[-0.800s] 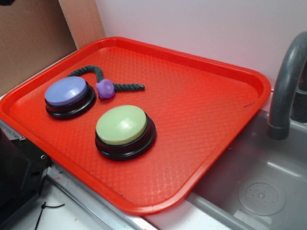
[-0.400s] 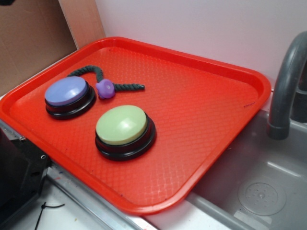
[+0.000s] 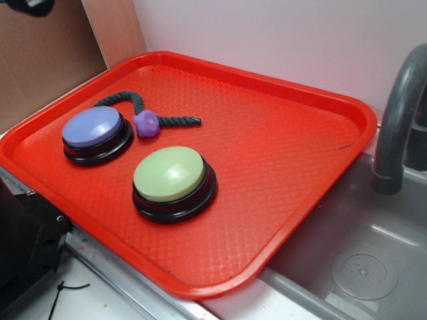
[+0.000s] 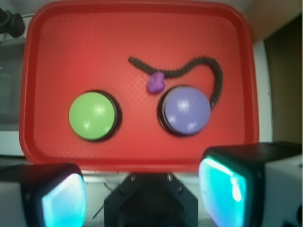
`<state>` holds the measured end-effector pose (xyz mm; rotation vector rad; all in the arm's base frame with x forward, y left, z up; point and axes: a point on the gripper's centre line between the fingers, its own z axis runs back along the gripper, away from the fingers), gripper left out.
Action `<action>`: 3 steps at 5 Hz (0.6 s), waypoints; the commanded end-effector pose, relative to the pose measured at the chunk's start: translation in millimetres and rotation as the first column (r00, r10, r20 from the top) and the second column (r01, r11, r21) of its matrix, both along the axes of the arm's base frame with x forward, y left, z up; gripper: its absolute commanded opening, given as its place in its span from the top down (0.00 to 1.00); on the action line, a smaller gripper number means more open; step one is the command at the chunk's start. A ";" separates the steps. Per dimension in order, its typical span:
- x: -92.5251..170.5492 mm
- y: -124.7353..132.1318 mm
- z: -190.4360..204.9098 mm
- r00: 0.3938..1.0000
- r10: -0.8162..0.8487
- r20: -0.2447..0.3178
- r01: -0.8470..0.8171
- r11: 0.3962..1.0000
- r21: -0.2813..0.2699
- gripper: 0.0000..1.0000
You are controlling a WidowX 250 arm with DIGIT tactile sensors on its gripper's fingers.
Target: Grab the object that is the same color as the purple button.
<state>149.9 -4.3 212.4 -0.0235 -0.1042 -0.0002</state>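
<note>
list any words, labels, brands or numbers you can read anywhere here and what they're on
None: no readable text shows in either view.
Lavender-purple dome button on a black base: plain top, no label.
Pale green dome button on a black base: plain top, no label.
Small purple knobbly ball on the dark green twisted rope: no marking.
Red textured plastic tray: only its moulded pattern.
Grey sink basin: a round embossed disc, too faint to read.
</note>
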 end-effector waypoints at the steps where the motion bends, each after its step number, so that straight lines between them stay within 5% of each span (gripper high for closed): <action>1: 42.7 22.0 -28.8 0.999 -0.042 -0.003 0.042 0.996 0.078 0.00; 3: 69.2 28.0 -62.9 0.995 -0.095 -0.024 0.098 0.983 0.156 0.00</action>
